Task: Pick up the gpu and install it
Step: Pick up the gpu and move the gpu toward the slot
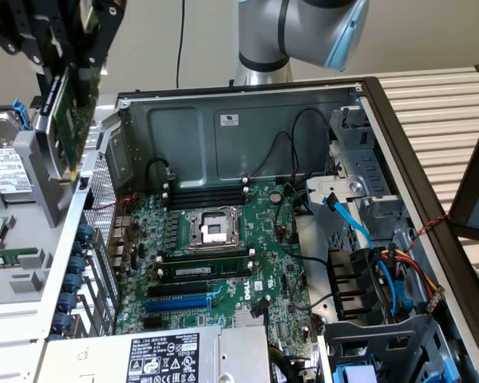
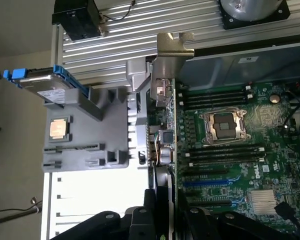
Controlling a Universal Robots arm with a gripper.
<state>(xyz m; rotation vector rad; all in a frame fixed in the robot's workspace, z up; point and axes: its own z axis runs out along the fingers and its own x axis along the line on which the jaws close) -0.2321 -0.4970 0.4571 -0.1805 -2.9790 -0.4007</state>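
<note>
PSU [image 1: 156, 359] sits at the case's near edge. Open case [image 1: 247, 120], motherboard [image 1: 215, 255] flat inside, cables [image 1: 367, 247] crowding its side on the exterior view's right. Green-card gpu [image 1: 70, 120] with silver bracket [image 2: 172, 55] hangs above the case's opposite edge, by the perforated wall [image 1: 104, 231]. Long axis steep, bracket end away from the gripper [image 2: 163, 212], jaws clamped on the card.
</note>
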